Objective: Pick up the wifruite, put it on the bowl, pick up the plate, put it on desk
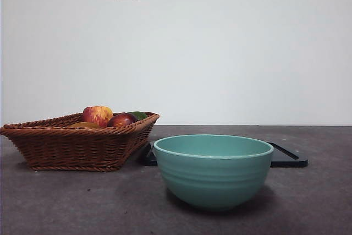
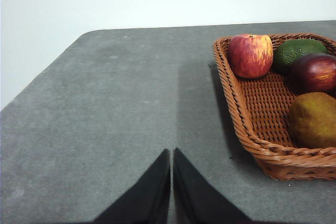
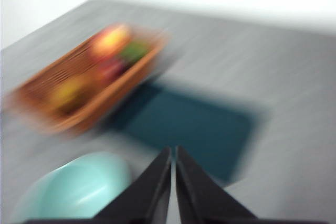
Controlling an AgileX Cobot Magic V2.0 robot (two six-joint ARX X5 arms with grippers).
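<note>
The wifruite (image 2: 313,119) lies in the basket (image 2: 247,124), at the corner nearest the left gripper (image 2: 171,153). That gripper hangs above bare desk (image 2: 105,114) just off the basket's side, jaws pressed together and holding nothing. From its tips the fruit lies ahead and off to one side, over the woven rim, so the reach has to clear that rim before it drops. The fruit looks a plump oval; part of it is cut off by the edge of the view, so its long axis is hard to read.

The left arm seems the nearer one for the pick. The right gripper (image 3: 173,153) is also closed and empty, and its view is smeared by motion; it hangs over the desk near the bowl (image 3: 71,187) with the dark tray (image 3: 194,129) ahead and the basket beyond that.

In the basket with the wifruite are the apple (image 2: 251,55), a dark red fruit (image 2: 315,73) and a green fruit (image 2: 296,51) at the far end. From the front the bowl (image 1: 213,170) stands on the desk well clear of the basket, in front of the tray, and its inside is hidden by the rim. No arm shows in that view. Nothing of the task looks done yet
</note>
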